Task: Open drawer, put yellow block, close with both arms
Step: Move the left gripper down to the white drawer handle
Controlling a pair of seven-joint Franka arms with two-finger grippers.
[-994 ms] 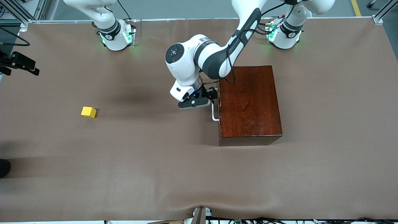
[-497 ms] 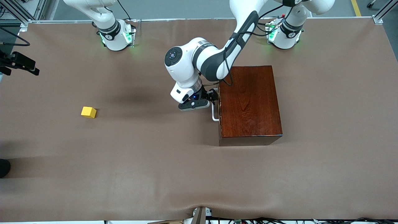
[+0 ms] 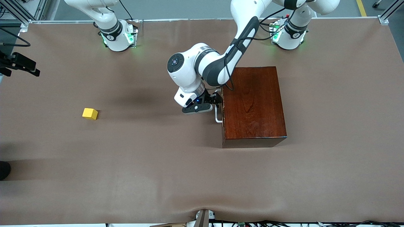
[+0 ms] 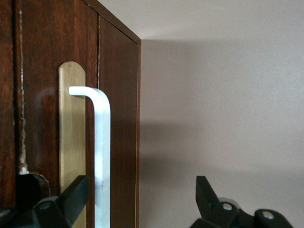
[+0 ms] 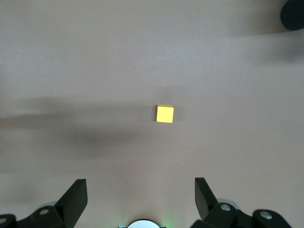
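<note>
The dark mahogany box (image 3: 254,105) stands on the table in front of the left arm's base. Its drawer (image 4: 118,118) is shut, flush with the box, and faces the right arm's end of the table. My left gripper (image 3: 216,98) is open at the white U-shaped handle (image 3: 217,115). In the left wrist view the handle (image 4: 102,156) runs between the spread fingers of my left gripper (image 4: 141,190), close to one fingertip. The yellow block (image 3: 90,113) lies alone toward the right arm's end. My right gripper (image 5: 141,190) is open and empty, high over the table, with the block (image 5: 165,114) below it.
A black device (image 3: 19,63) juts in at the table's edge at the right arm's end. A dark round object (image 3: 3,170) sits at the same edge, nearer the camera. Brown cloth covers the table between the block and the box.
My left arm has shifted slightly and brought its gripper a little closer to the drawer front and handle. The block, the box and the right arm have not moved.
</note>
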